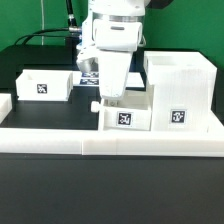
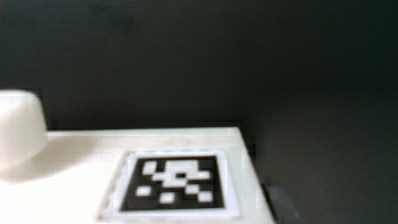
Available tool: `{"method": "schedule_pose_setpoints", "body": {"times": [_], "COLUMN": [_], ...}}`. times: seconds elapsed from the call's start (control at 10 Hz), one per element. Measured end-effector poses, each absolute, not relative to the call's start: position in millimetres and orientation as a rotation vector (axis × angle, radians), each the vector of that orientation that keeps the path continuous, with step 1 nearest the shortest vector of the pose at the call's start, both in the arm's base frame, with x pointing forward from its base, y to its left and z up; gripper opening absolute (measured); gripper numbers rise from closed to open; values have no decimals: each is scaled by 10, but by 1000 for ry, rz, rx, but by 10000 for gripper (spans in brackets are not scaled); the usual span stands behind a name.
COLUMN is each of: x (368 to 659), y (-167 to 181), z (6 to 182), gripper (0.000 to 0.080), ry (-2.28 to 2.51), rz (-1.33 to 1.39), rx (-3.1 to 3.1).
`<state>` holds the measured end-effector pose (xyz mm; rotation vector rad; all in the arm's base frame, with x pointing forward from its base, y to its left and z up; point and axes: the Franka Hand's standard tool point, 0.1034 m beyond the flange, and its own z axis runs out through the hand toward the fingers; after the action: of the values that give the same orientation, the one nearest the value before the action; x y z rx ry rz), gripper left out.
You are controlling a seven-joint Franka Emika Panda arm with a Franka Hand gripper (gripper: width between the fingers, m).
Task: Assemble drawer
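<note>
The drawer's tall white case stands on the exterior view's right, with a tag on its front. A small open-top tray with a tag sticks out of the case's left side. My gripper reaches straight down onto this tray's left rear rim, with its fingers close together on the wall. In the wrist view the tray's white tagged face fills the lower part, very close. The fingertips do not show there. A second tagged tray sits apart on the exterior view's left.
The marker board lies behind my gripper. Long low white rails edge the table's front and left side. A rounded white shape shows at the wrist view's edge. The table is black.
</note>
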<state>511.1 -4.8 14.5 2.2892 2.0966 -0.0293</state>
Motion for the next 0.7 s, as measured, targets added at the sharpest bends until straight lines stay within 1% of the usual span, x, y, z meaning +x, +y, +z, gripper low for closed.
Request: {"method": "schedule_pose_setpoints", "body": {"times": [0.7], "x": [5108], "y": [-15], "z": [140], "gripper": [42], "ry": [2106], "rz": [-36], "rx": [2286]}}
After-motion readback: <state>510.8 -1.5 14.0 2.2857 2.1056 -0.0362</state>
